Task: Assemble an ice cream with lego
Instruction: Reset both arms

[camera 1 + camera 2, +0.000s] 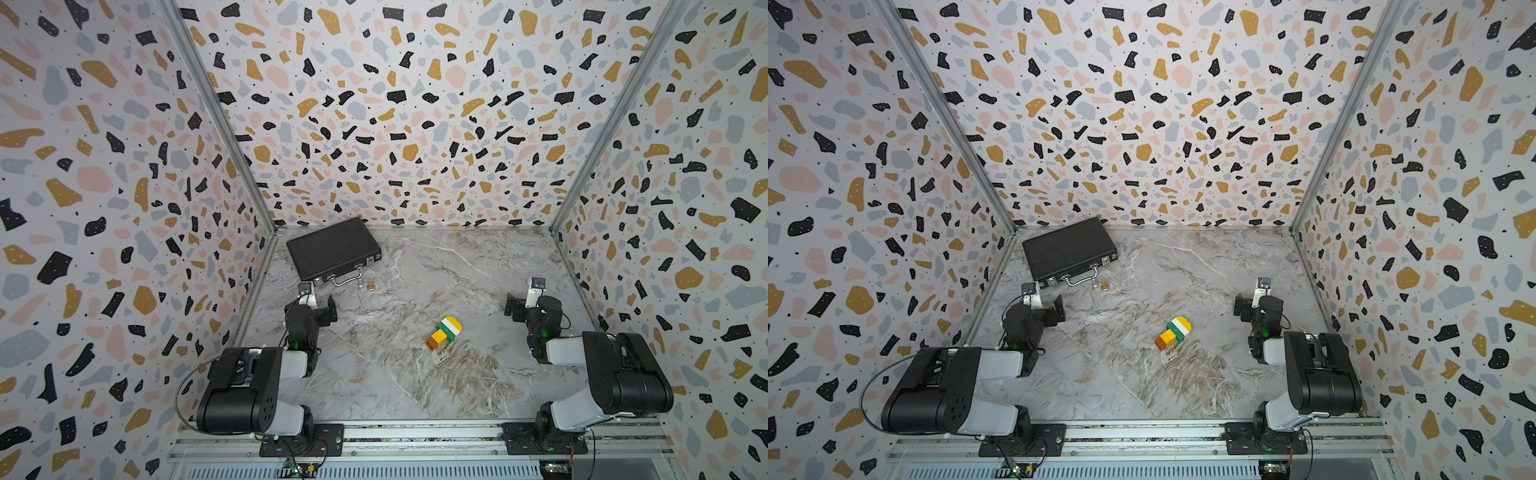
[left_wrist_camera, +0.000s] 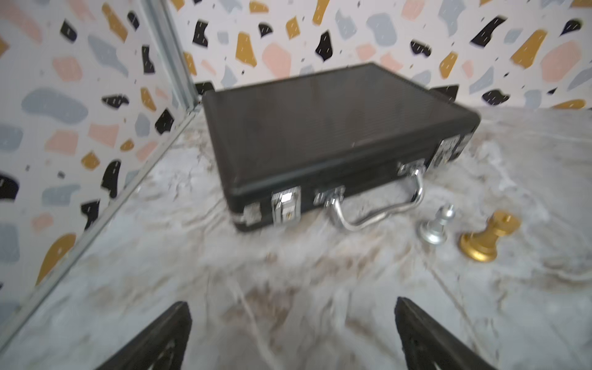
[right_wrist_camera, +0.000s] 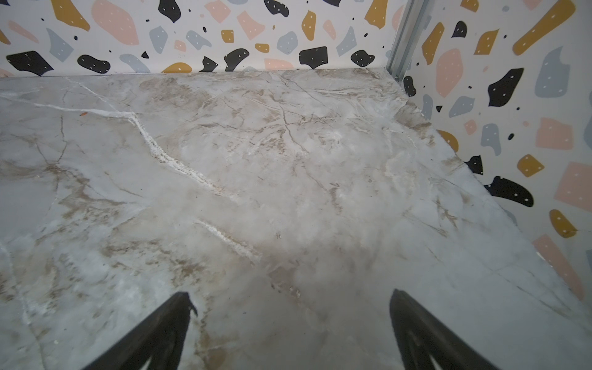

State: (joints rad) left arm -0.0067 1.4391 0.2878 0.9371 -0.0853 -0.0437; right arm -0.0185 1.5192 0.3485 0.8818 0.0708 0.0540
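The ice cream (image 1: 444,333) (image 1: 1174,333) lies on its side near the middle of the marble table, in both top views. It is a stack of joined lego: orange-brown, yellow, green and white bricks with a rounded yellow end pointing toward the back right. My left gripper (image 1: 322,306) (image 1: 1047,308) (image 2: 291,320) hangs open and empty to the stack's left, well apart from it. On the stack's right, also well apart, my right gripper (image 1: 521,306) (image 1: 1246,306) (image 3: 288,314) is open and empty. Neither wrist view shows the ice cream.
A shut black case (image 1: 332,247) (image 1: 1069,247) (image 2: 320,134) with a chrome handle lies at the back left. In front of the handle stand a small silver piece (image 2: 437,226) and a small gold figurine (image 1: 370,284) (image 2: 487,237). Patterned walls close three sides.
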